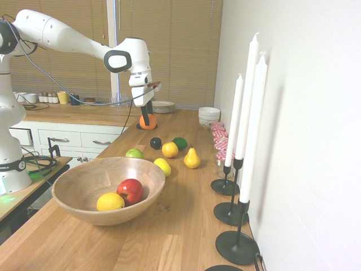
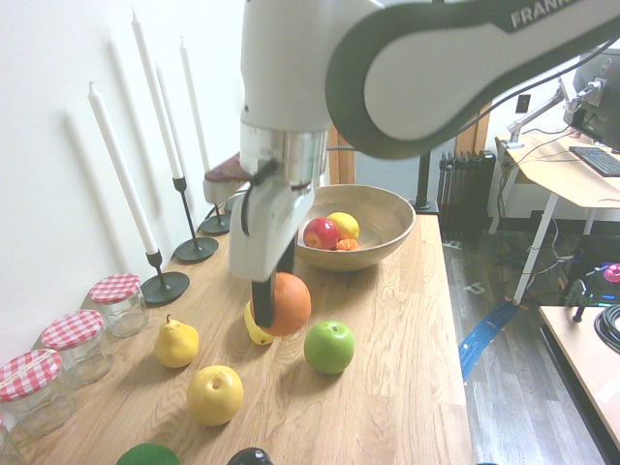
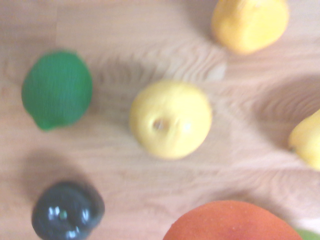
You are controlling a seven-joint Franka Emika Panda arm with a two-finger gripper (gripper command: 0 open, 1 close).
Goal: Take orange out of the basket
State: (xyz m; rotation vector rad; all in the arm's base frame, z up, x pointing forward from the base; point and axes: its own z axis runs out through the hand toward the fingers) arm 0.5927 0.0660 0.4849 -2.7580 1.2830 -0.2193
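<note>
The wooden desk (image 2: 426, 320) is seen carrying everything. The basket (image 1: 84, 206) sits at one end, with a red apple (image 1: 130, 191) and a yellow-orange fruit (image 1: 110, 202) left inside. The gripper (image 2: 276, 305) is closed on the orange (image 2: 285, 303), which is held outside the basket, well above the desk among the loose fruit. A green apple (image 2: 329, 347) lies just beside it, with a yellow apple (image 2: 215, 394), a pear (image 2: 176, 342) and a lemon (image 2: 254, 329) nearby. In the wrist view a lime (image 3: 56, 90) and a dark glossy fruit (image 3: 67, 211) are shown below.
</note>
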